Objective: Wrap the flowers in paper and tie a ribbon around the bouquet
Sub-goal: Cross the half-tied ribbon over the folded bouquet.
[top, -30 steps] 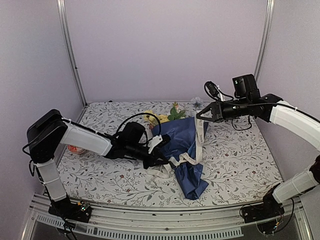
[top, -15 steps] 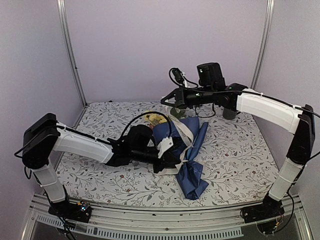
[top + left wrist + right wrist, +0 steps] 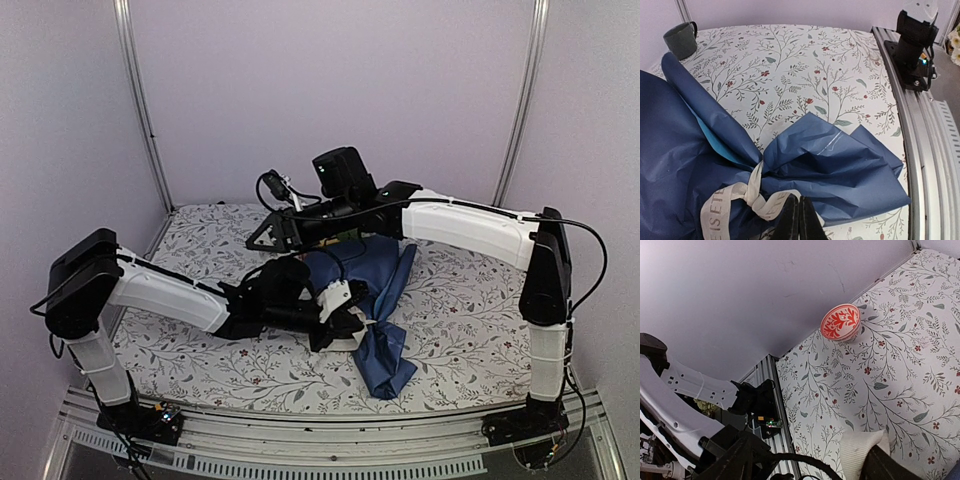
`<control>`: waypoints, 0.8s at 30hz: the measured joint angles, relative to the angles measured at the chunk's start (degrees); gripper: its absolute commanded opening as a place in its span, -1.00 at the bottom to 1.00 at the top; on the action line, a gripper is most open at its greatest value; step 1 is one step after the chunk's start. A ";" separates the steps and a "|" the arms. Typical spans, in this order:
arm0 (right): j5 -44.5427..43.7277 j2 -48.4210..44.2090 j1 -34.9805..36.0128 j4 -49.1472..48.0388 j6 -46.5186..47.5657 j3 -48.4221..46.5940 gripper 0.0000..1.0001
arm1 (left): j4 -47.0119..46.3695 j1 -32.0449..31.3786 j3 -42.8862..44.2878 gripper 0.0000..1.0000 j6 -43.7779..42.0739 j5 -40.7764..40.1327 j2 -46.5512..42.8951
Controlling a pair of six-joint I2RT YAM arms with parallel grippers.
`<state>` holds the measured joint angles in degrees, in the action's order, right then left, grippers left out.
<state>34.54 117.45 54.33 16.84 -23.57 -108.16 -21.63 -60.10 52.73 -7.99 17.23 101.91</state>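
We count one bouquet (image 3: 380, 290), one ribbon (image 3: 747, 192), one mug (image 3: 682, 39) and one bowl (image 3: 841, 321). The bouquet lies mid-table, its long axis running near to far, with the twisted tail pointing to the near edge, slightly right. The left gripper (image 3: 799, 215) is pressed together at the ribbon's knot; whether it pinches ribbon we cannot tell. The right gripper (image 3: 258, 238) hangs spread and empty over the far-left tablecloth (image 3: 470, 320).

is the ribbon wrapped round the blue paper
Yes, the left wrist view shows the cream ribbon cinched around a gathered waist of the navy paper.
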 measured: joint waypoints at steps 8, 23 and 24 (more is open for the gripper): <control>-4.15 -0.17 -0.13 3.80 3.52 -0.13 0.98 | -0.22 -0.02 -0.13 -1.00 0.04 -0.15 0.24; -33.59 -0.90 0.79 18.47 11.87 -0.22 0.98 | -0.15 0.00 -1.05 -1.00 0.52 -0.17 0.24; -35.28 -0.90 1.07 19.10 12.57 -0.22 0.98 | -0.17 0.00 -1.05 -1.00 0.52 -0.17 0.24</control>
<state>-0.73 116.55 55.40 35.94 -11.00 -108.38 -21.80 -60.10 51.68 -7.46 17.06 102.15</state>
